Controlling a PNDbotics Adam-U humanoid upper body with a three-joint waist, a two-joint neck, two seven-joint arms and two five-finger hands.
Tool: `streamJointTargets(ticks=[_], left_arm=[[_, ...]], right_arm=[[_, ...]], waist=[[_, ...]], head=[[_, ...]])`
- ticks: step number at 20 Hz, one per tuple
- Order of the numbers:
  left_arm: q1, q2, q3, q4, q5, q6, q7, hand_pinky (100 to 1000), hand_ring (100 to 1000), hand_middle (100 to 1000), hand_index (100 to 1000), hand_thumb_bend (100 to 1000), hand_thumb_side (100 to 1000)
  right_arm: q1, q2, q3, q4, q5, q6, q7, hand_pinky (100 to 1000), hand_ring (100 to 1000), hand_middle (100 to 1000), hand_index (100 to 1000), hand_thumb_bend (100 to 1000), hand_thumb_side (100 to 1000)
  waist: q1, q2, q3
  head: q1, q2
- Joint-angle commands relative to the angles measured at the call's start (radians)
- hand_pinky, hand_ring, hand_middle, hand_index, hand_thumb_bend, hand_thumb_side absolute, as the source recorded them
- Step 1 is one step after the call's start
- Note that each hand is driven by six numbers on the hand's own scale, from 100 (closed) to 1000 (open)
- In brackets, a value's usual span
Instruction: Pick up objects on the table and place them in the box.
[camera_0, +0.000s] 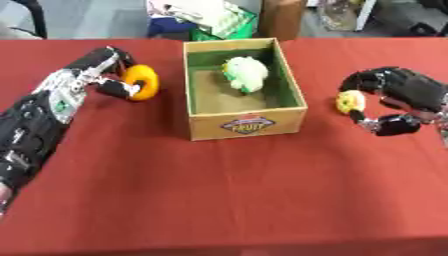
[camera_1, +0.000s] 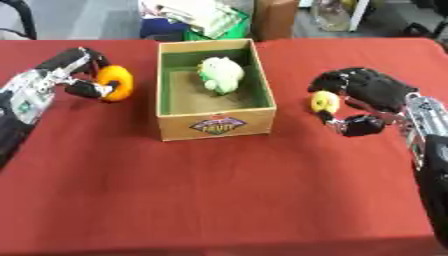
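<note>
Red cloth covers the table (camera_0: 227, 200); a wooden box (camera_0: 248, 124) stands on it near the far edge, about in the middle, with its top open and a label on its front wall; a pale green and white lump (camera_0: 245, 73) lies inside the box, toward the far end. The left hand (camera_0: 103, 75) is to the left of the box, close to the far edge; its fingers and thumb curl around an orange ring (camera_0: 142, 82), which sits between the hand and the box wall but does not touch the wall. The right hand (camera_1: 367, 97) is to the right of the box; its fingers bend over a small yellow thing (camera_1: 325, 102) and the thumb closes in from below, so the yellow thing sits in its grip, near the box's right wall with a gap of cloth between. The whole near half of the table is bare cloth with lots of room; past the far edge lie some bags and a green crate (camera_0: 229, 25), off the table.
</note>
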Motion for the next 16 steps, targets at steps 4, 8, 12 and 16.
streamJointTargets(ticks=[4, 8, 12, 16], left_arm=[[-0.032, 0.011, 0.004, -0.069, 0.078, 0.016, 0.242, 482, 297, 275, 463, 100, 228], [-0.054, 0.018, -0.03, -0.17, 0.169, 0.004, 0.285, 487, 307, 285, 470, 100, 222], [-0.09, 0.0, -0.072, -0.268, 0.23, -0.018, 0.242, 498, 326, 303, 486, 100, 217], [-0.117, -0.038, -0.114, -0.309, 0.277, -0.049, 0.154, 509, 349, 326, 508, 100, 225]], right_arm=[[-0.018, -0.017, -0.006, -0.012, 0.01, 0.0, -0.007, 684, 757, 785, 862, 100, 304], [-0.019, -0.013, -0.004, -0.012, 0.013, 0.0, -0.008, 684, 757, 785, 863, 100, 303], [-0.02, -0.004, 0.0, -0.011, 0.016, 0.0, -0.009, 684, 757, 785, 863, 100, 304], [-0.023, 0.008, 0.006, -0.01, 0.02, 0.0, -0.011, 684, 757, 785, 863, 100, 303]], waist=[[0.003, -0.016, -0.003], [0.005, -0.019, -0.005], [0.003, -0.021, -0.009], [0.001, -0.023, -0.016]], head=[[0.004, -0.006], [0.006, -0.004], [0.014, -0.002], [0.02, -0.003]])
